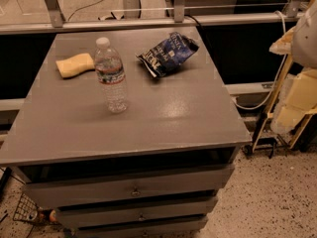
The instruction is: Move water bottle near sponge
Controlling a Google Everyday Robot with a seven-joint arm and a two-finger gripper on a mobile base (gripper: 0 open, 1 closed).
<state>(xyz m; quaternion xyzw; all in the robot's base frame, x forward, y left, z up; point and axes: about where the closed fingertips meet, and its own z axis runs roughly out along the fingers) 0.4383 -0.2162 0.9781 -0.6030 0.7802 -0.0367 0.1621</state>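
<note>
The water bottle (pixel 111 76) is clear with a white cap and a white label with red markings. It stands upright on the grey cabinet top (pixel 148 118), left of centre. The pale yellow sponge (pixel 74 64) lies flat at the back left, just behind and to the left of the bottle, with a small gap between them. My gripper (pixel 286 42) is at the far right edge of the view, off the cabinet's right side and well away from the bottle. It holds nothing that I can see.
A dark blue snack bag (pixel 167 53) lies crumpled at the back, to the right of the bottle. The cabinet has drawers (pixel 133 188) below. A metal rail (pixel 148 22) runs behind the cabinet. My pale arm (pixel 299 98) fills the right edge.
</note>
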